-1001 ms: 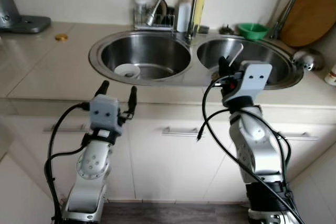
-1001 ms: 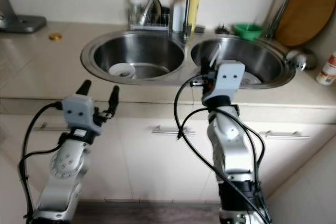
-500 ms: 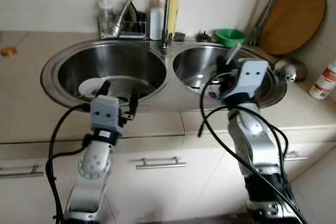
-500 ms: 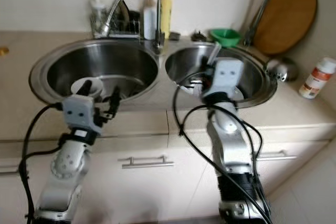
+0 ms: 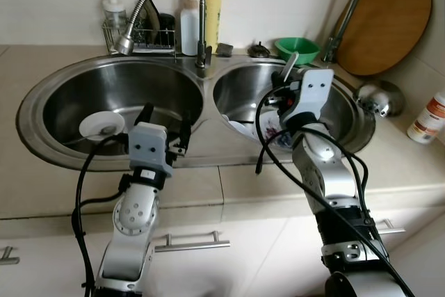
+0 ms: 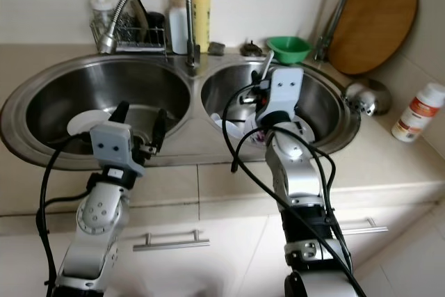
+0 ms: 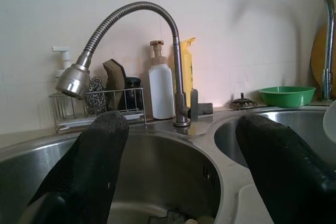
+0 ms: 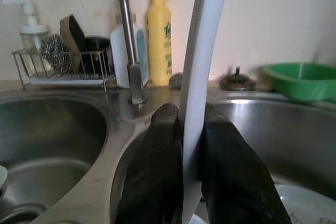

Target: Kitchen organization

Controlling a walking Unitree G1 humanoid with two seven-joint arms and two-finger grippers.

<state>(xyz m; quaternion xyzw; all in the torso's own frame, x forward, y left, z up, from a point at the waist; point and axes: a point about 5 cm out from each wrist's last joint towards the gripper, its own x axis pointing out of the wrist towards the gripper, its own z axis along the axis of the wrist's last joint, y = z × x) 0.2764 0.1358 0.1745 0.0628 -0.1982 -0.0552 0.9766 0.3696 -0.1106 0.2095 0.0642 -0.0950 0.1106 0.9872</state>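
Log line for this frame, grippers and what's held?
left gripper: open, over left basin | right gripper: shut on white plate, edge-on, over right basin

Right hand (image 5: 284, 90) over right sink basin (image 5: 348, 113), apparently gripping a white plate edge-on.

No word, brand or number can be read anywhere. The tall yellow plastic bottle (image 8: 159, 38) behind the sink carries dark green print on its side, too blurred to make out. The small white bottle with an orange label (image 6: 415, 112) on the bench at the right shows marks too small to read.
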